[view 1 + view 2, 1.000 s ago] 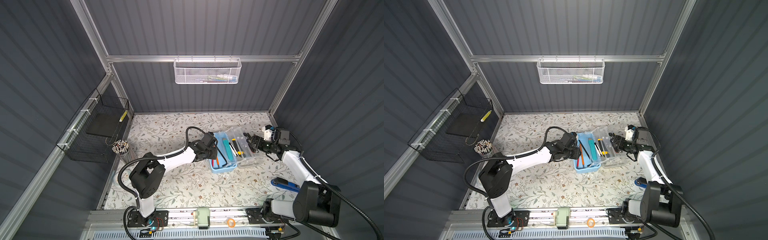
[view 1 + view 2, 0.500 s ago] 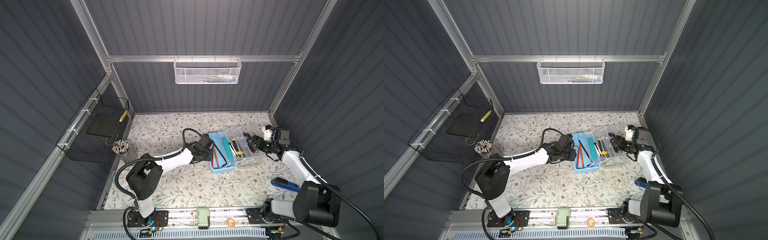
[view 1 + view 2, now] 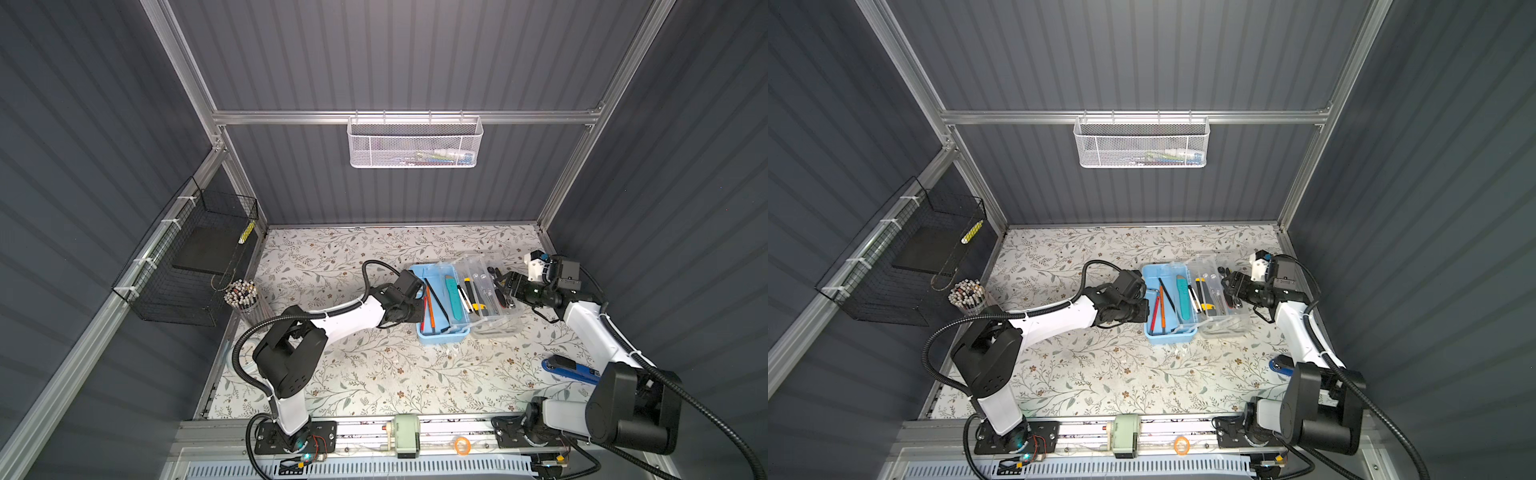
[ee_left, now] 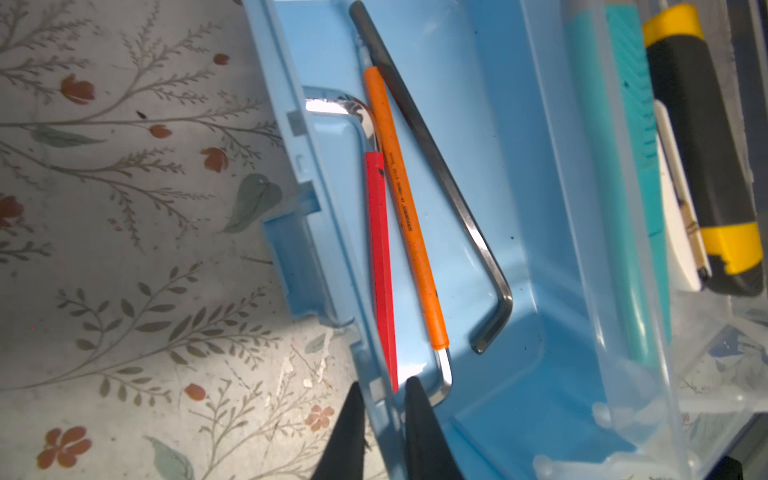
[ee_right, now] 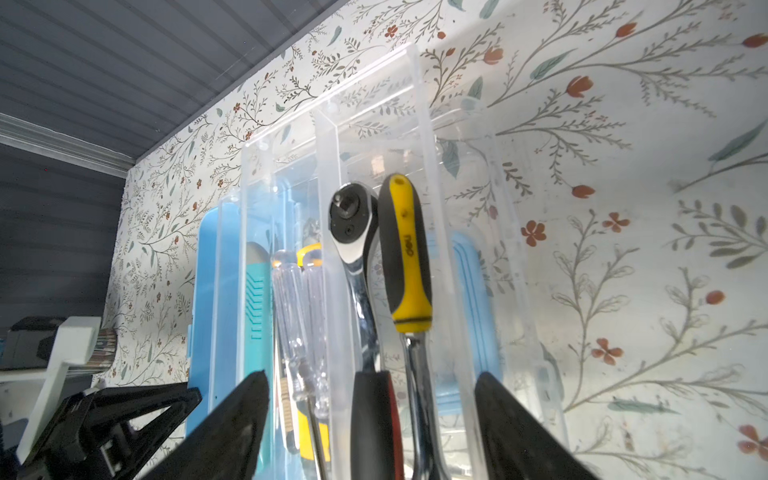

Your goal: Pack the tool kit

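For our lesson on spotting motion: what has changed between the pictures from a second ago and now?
The left gripper drew back leftward from over the blue box to its left wall and closed on that wall. The right gripper stayed open at the clear lid; box and lid shifted slightly left.

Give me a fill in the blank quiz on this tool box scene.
The left pincer pinches a wall of the ____ box.
Between the red hex key and the black hex key lies the ____ one.
The right pincer stands ____ around the ratchet and the yellow-handled screwdriver.
Missing: blue; orange; open.
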